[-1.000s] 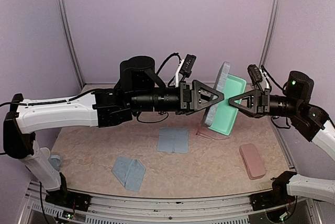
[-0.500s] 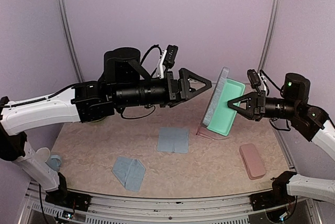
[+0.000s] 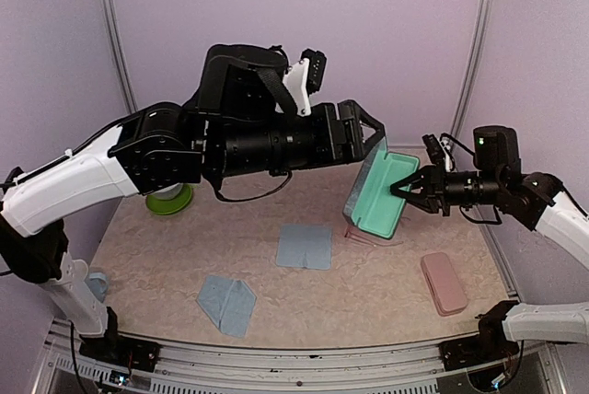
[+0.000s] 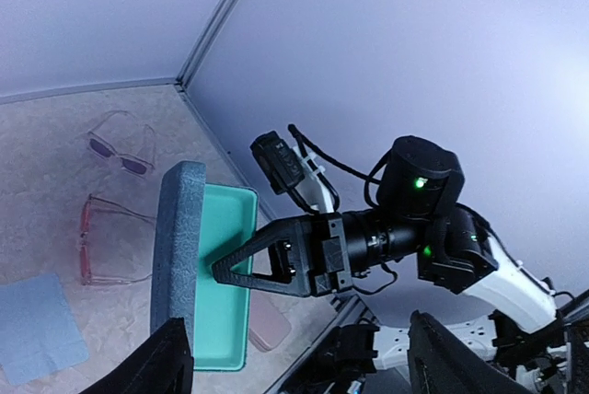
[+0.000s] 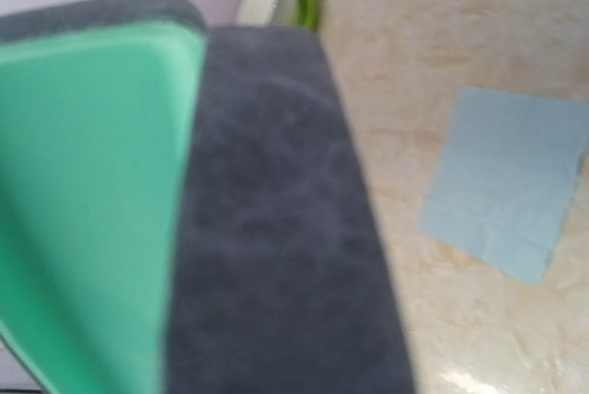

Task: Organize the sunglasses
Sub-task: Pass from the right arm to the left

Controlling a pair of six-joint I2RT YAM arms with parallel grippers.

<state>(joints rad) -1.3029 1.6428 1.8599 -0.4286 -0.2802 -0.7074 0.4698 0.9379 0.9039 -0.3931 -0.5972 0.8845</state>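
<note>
2 robot arms reach over a beige marbled surface (image 3: 396, 297) inside a lilac-walled booth. The right claw (image 3: 398, 190) is closed on the rim of an open oblong case with a blue-grey fuzzy outside and a teal-green lining (image 3: 379, 193), and holds it tilted in the air above the back right part of the surface. The left claw (image 3: 373, 134) hangs just beside the upper edge of that case; the left wrist view shows its fingers (image 4: 166, 366) spread wide with nothing gripped between them. Both pairs of sunglasses lie on the surface, outside the case. The thin translucent pink-red sunglasses with long arms (image 4: 87, 247) lie flat below the raised case, arms unfolded. The pale clear-framed sunglasses with purplish-pink lenses (image 4: 122, 144) lie near them but apart, closer to the back corner; the overhead view does not show this pair. A flat light-blue cloth (image 3: 305, 246) lies near the middle of the surface, and a folded light-blue cloth (image 3: 226, 304) lies nearer the front left. A closed oblong pink case (image 3: 444, 283) lies at the front right. A round green object (image 3: 169, 199) sits at the back left, partly hidden by the left arm.
</note>
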